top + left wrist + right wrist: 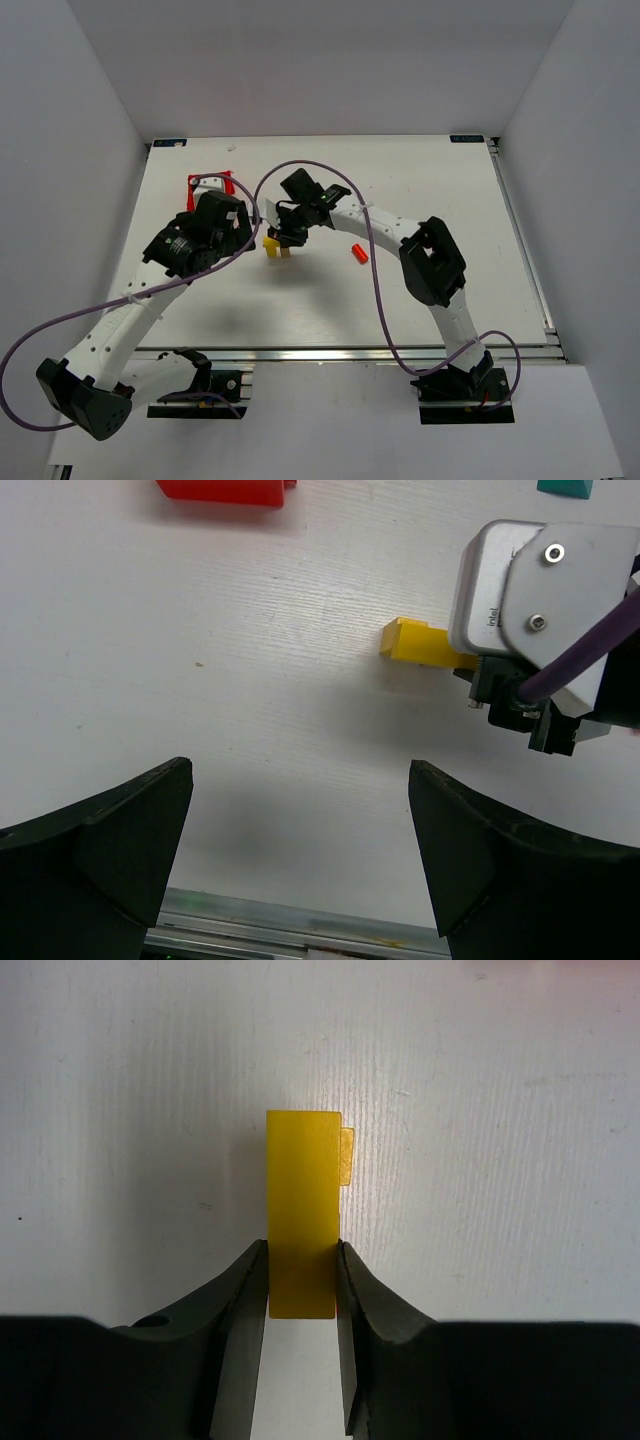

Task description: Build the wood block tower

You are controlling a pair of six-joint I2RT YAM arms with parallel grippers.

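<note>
The right gripper pinches a yellow block near the middle of the table, its long axis pointing straight out from the jaws, while the left gripper hovers just left, wide open and empty.

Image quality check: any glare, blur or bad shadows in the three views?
Top external: even light, soft arm shadows on the table. Left wrist: table grain sharp, left gripper dark, edges soft. Right wrist: yellow block bright, nearly blown out; right gripper almost black, no detail.
</note>
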